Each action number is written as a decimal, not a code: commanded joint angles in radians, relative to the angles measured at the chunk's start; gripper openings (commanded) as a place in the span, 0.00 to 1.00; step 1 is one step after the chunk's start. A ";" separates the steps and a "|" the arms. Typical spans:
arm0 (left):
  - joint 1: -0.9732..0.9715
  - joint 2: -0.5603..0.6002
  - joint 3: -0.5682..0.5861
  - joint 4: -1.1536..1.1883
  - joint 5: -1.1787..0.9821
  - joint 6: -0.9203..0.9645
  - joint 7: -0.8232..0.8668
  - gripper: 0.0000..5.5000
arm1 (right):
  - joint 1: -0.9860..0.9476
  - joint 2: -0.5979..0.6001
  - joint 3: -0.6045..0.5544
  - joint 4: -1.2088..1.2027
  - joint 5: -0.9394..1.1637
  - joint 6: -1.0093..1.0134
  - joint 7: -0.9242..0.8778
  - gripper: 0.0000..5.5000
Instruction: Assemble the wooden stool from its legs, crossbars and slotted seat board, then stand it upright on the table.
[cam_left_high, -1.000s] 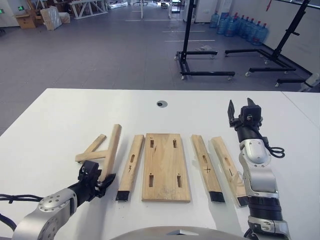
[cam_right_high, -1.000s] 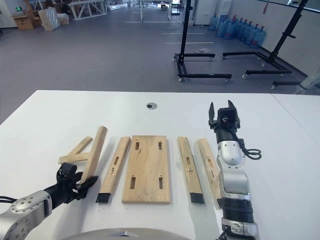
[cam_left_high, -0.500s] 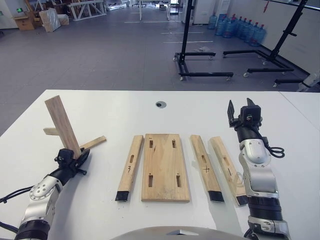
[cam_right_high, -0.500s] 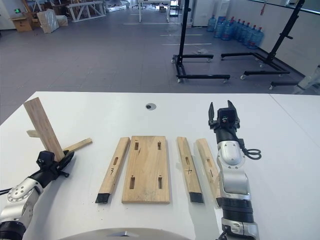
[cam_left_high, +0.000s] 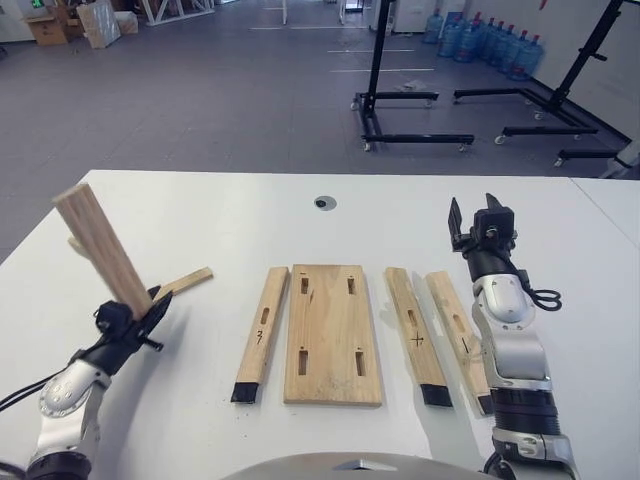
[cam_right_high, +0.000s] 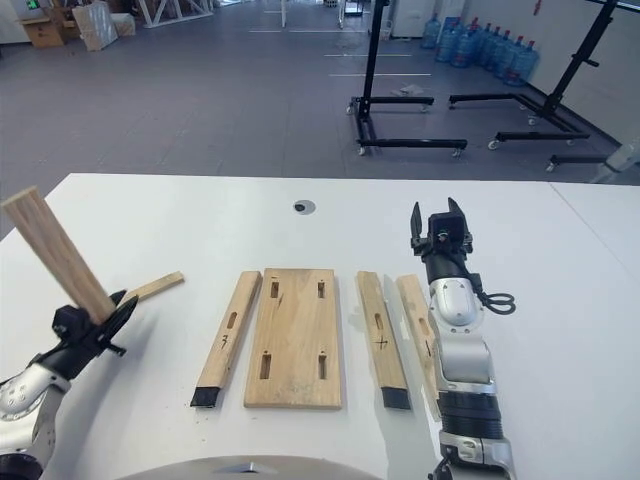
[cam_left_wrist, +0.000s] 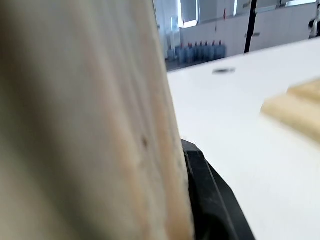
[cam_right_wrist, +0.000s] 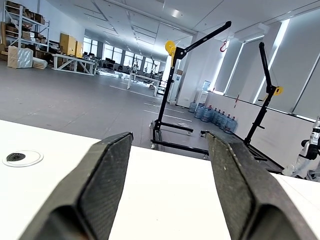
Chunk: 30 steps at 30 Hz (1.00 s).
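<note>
Stool assembly, early stage.
Eye view: left gripper (cam_left_high: 135, 318) clamps one leg (cam_left_high: 100, 245), raised at near left; seat board (cam_left_high: 331, 333) and three other legs (cam_left_high: 262, 333) lie flat, unjoined. Left wrist view: that leg close up. Right wrist view: right gripper (cam_right_wrist: 170, 140) spread, empty.

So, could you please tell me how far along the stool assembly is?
Barely started: a crossbar is joined to the held leg. In hand: the left gripper holds one leg tilted in the air. Left: seat board and three legs lie flat; right gripper open, empty.
</note>
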 joint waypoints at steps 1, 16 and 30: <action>-0.128 -0.007 -0.116 -0.740 0.004 0.547 0.345 0.19 | -0.071 0.007 0.010 0.043 0.003 -0.019 0.004 0.49; -0.368 -0.094 -0.338 -0.319 0.619 0.360 0.405 0.19 | -0.218 0.031 0.140 -0.169 0.510 0.234 0.456 0.49; -0.439 -0.223 -0.363 -0.158 0.720 0.210 0.411 0.19 | -0.338 0.102 0.170 -0.099 0.678 0.344 0.548 0.73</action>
